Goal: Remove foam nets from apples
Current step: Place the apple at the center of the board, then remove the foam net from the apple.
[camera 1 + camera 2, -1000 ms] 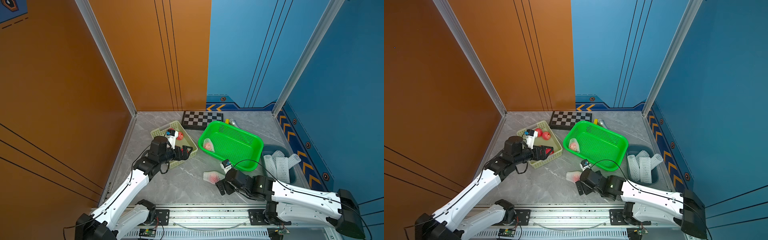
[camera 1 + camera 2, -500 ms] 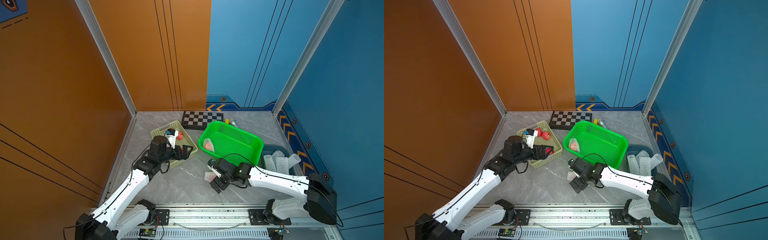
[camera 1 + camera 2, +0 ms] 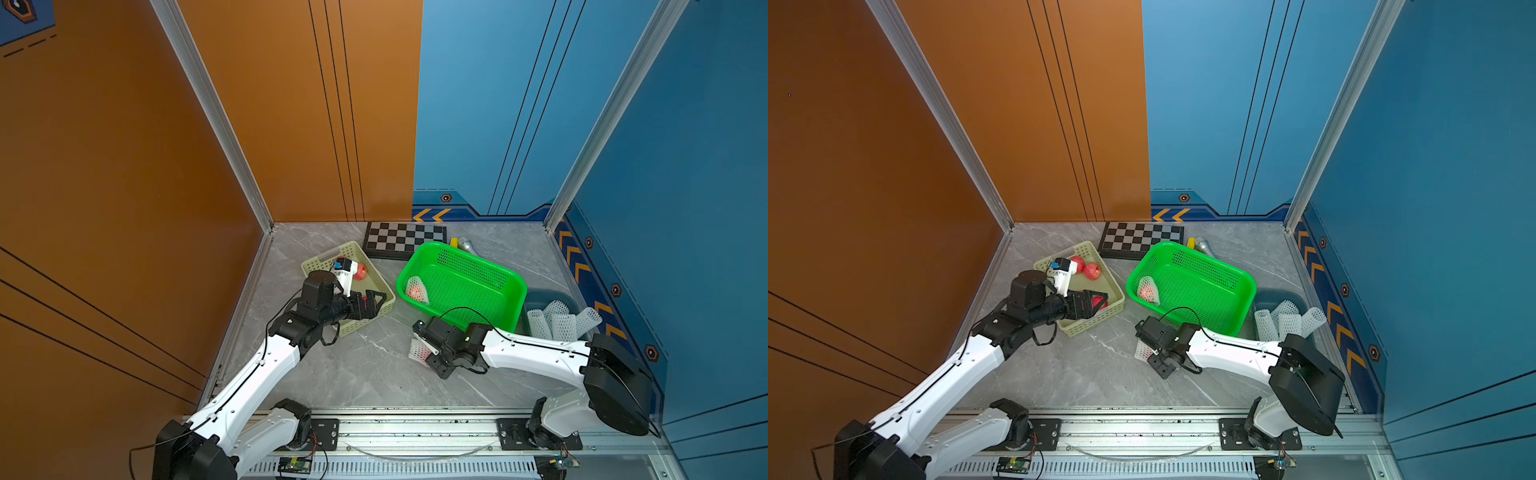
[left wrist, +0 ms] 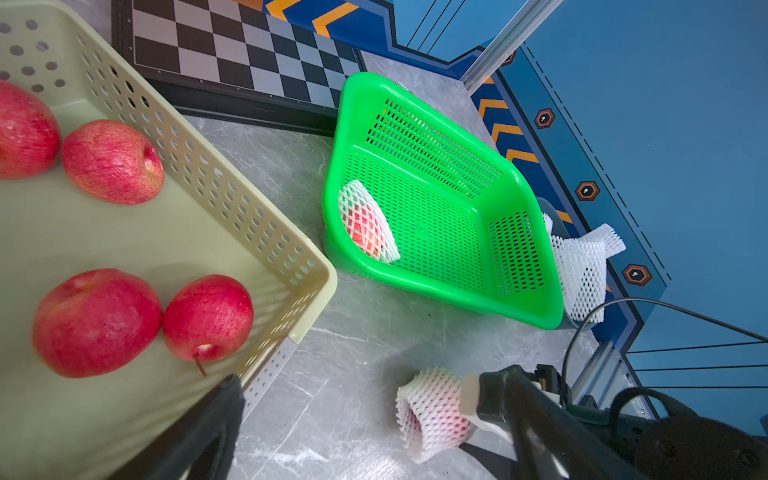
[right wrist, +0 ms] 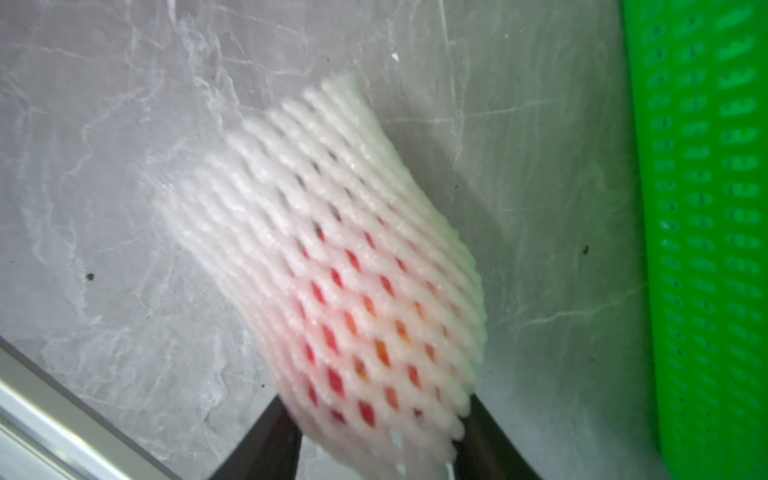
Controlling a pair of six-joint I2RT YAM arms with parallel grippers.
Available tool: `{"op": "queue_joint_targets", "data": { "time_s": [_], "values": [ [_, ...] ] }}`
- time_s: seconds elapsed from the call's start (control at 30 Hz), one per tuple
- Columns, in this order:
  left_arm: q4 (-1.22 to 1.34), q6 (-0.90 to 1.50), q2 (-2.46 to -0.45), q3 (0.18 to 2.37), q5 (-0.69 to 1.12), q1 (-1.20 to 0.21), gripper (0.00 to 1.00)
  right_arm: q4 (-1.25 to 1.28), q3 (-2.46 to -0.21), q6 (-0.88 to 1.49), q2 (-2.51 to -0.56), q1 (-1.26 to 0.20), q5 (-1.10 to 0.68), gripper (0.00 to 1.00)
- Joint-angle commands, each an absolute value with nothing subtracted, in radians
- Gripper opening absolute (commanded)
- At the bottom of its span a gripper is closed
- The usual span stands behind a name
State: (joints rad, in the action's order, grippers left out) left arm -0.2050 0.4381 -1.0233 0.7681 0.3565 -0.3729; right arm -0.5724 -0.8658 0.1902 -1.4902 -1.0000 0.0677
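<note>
A white foam net with a red apple inside (image 3: 419,351) (image 3: 1143,351) (image 4: 432,411) (image 5: 345,270) lies on the grey table in front of the green basket. My right gripper (image 3: 428,353) (image 3: 1152,353) (image 5: 376,415) is closing on it, one dark finger against each side of the net. A second netted apple (image 3: 417,290) (image 4: 368,222) rests in a corner of the green basket (image 3: 473,270). Several bare red apples (image 4: 208,316) (image 3: 1092,271) lie in the beige basket (image 3: 328,257). My left gripper (image 3: 376,302) (image 3: 1096,301) hangs open over that basket's near corner, holding nothing.
Several empty foam nets (image 3: 559,322) (image 4: 582,266) stick out of a dark blue bin to the right of the green basket. A checkerboard (image 3: 405,240) and a yellow-and-silver object (image 3: 463,244) lie by the back wall. A metal rail (image 3: 415,428) runs along the front edge.
My right gripper swung left from beside the netted apple and began closing its jaws around it. The left arm has stayed still.
</note>
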Motion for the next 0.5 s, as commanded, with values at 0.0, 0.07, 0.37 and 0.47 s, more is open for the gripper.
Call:
{"op": "queue_joint_targets", "data": {
  "time_s": [0.0,0.07,0.37,0.47],
  "values": [
    [-0.196,0.437,-1.026,0.778,0.387,-0.360,0.98,-0.566,-0.873,0.191,-1.516,-0.998,0.079,0.37],
    [-0.197,0.438,-1.028,0.780,0.392,-0.357,0.98,-0.575,-0.880,0.185,-1.518,-0.999,0.060,0.25],
    [-0.158,0.446,-1.041,0.787,0.406,-0.351,0.98,-0.625,-0.897,0.166,-1.431,-1.024,-0.011,0.03],
    [-0.155,0.448,-1.041,0.783,0.407,-0.351,0.98,-0.669,-0.910,0.173,-1.412,-1.030,-0.002,0.00]
  ]
}}
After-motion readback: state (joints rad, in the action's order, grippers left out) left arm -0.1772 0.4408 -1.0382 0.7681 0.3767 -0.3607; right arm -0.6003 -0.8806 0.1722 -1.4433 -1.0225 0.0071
